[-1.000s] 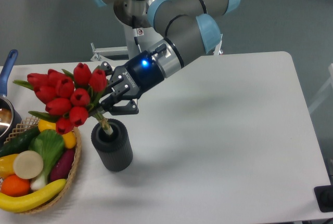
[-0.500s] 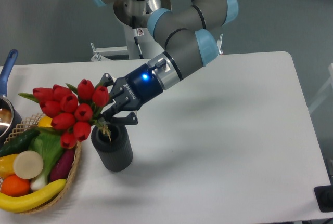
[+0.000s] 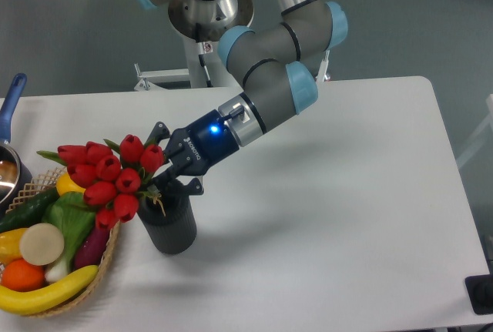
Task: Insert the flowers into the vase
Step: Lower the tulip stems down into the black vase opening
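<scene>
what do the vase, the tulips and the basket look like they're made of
The vase looks like matte dark grey rubber or foam: thick wall, no shine, though I can't be sure. The tulips seem artificial, fabric or plastic: uniform red buds with an even, dull surface. The basket looks like woven wicker: tan, with a visible weave along its rim.

Lab: robot arm (image 3: 269, 85), bare white table (image 3: 331, 193), grey wall.
</scene>
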Motion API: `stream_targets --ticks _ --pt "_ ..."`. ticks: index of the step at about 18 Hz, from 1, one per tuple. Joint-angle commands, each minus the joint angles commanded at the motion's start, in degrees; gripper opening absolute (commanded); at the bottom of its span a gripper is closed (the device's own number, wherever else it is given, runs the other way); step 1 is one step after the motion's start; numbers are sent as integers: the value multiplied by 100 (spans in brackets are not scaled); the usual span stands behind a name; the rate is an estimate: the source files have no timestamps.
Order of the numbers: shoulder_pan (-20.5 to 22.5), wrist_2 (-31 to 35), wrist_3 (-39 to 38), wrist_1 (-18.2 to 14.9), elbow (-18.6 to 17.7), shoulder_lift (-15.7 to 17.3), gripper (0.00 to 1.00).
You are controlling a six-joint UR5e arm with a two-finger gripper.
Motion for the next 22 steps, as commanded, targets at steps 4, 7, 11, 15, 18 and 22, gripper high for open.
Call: stream_targets --ticks 4,7,11,15,18,22 --pt "0 0 193 18 -97 -105 27" --pt "0 9 317 35 -123 -193 29" --pt "61 9 457 35 -123 -255 30" --pt "140 44 475 53 -159 -264 30" --pt "158 132 475 62 -185 -273 35" --pt "158 158 475 70 -203 -307 39"
